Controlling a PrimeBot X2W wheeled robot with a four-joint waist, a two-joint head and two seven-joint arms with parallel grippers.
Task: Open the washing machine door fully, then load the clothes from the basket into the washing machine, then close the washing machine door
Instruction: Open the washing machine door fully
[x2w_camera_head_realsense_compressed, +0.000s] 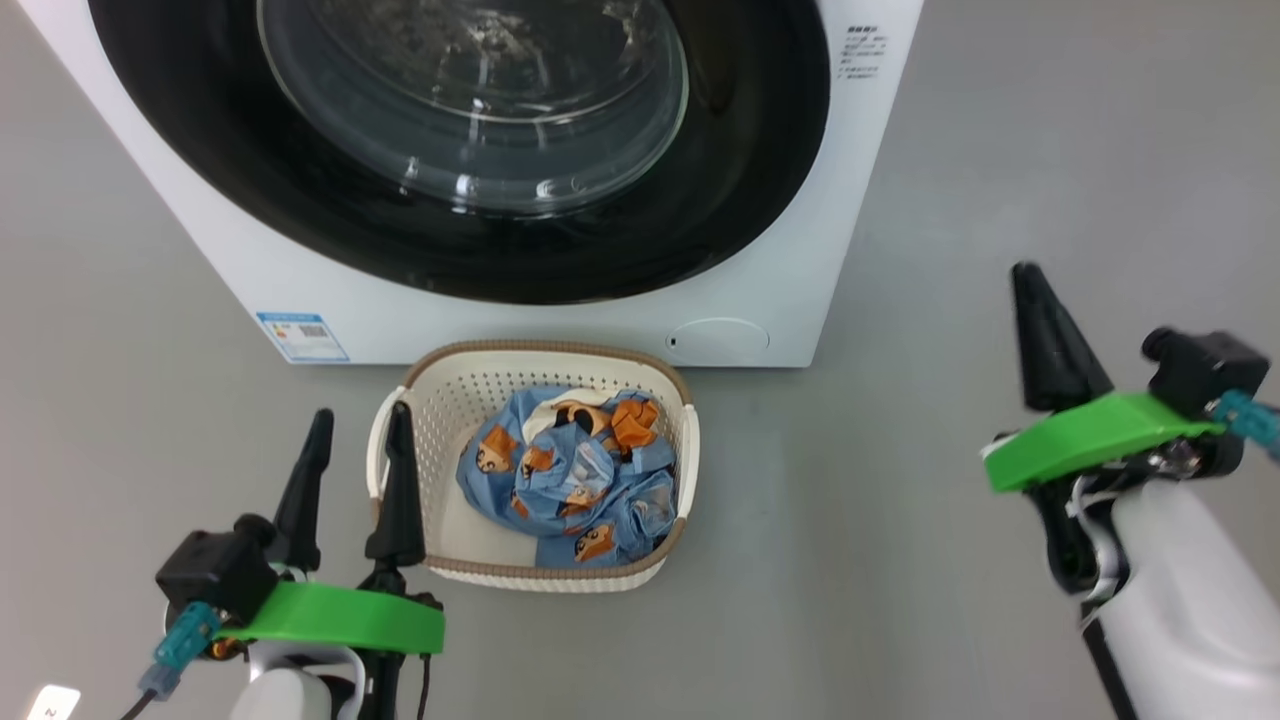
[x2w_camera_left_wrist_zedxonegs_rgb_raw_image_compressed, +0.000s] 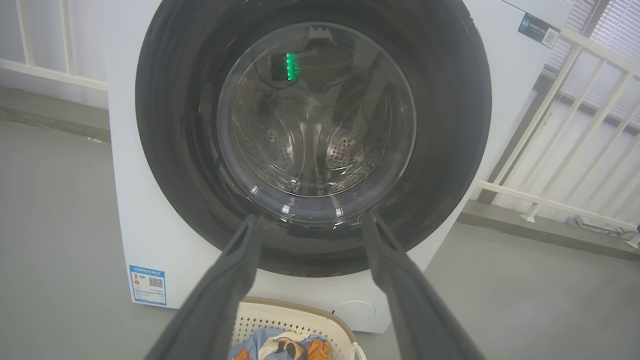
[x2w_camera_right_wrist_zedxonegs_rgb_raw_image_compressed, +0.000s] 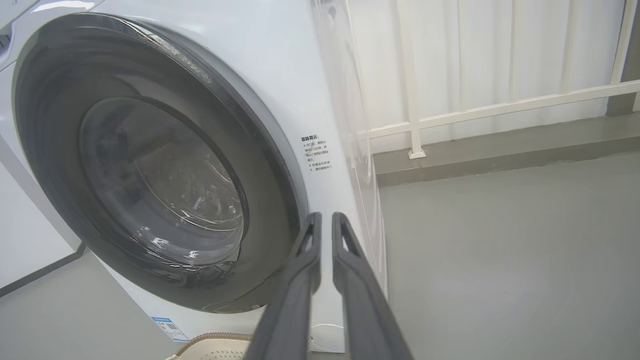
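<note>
One washing machine, its one washing machine door closed, one basket holding one heap of clothes — two grippers: left gripper spread wide, right gripper pressed nearly together, nothing pinched.

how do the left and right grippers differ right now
The left gripper has its fingers spread wide; the right gripper has its fingers closed almost together. The left gripper is by the left rim of the basket; the right gripper is over the floor, right of the washing machine. Both have long dark fingers and hold nothing.
</note>
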